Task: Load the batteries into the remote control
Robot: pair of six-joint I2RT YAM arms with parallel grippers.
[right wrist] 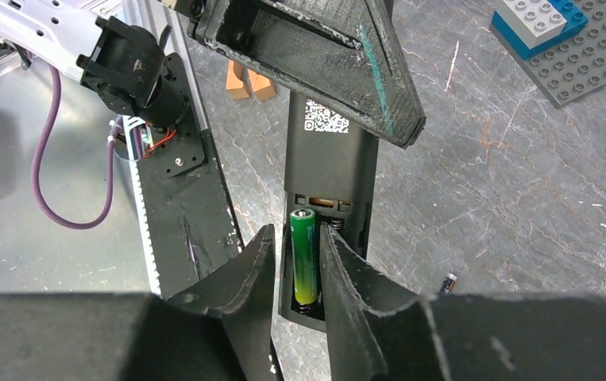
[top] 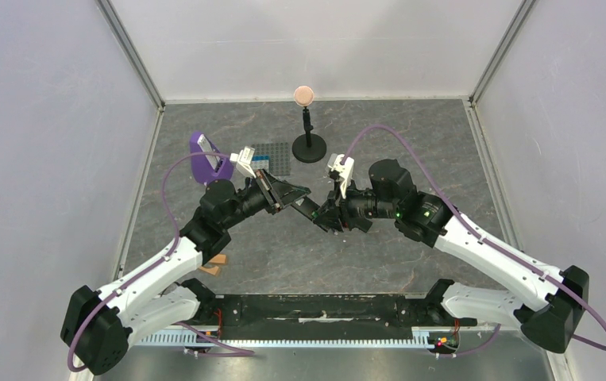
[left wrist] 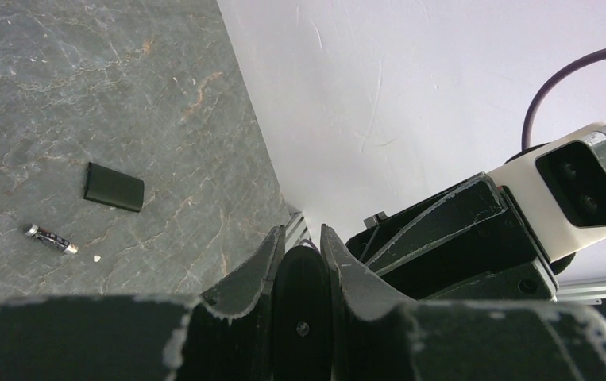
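Note:
My left gripper (top: 283, 194) (left wrist: 299, 238) is shut on one end of the black remote control (left wrist: 303, 294) and holds it above the table. In the right wrist view the remote (right wrist: 331, 159) shows its open battery recess. The bright green battery (right wrist: 303, 254) lies in the recess's left slot, its lower end on a spring. My right gripper (top: 323, 214) (right wrist: 297, 234) straddles it, jaws narrowly apart, the right finger against it and a gap on the left. The darker battery (left wrist: 51, 238) (right wrist: 447, 283) lies on the table. A small black cover (left wrist: 113, 186) lies near it.
A grey studded baseplate (top: 274, 157) (right wrist: 593, 55) with blue and grey bricks (right wrist: 538, 20) lies behind the grippers. A black stand with a pink ball (top: 309, 147) is beside it. A purple holder (top: 204, 159) is at the left, orange-tan blocks (top: 218, 263) (right wrist: 250, 82) near the left arm.

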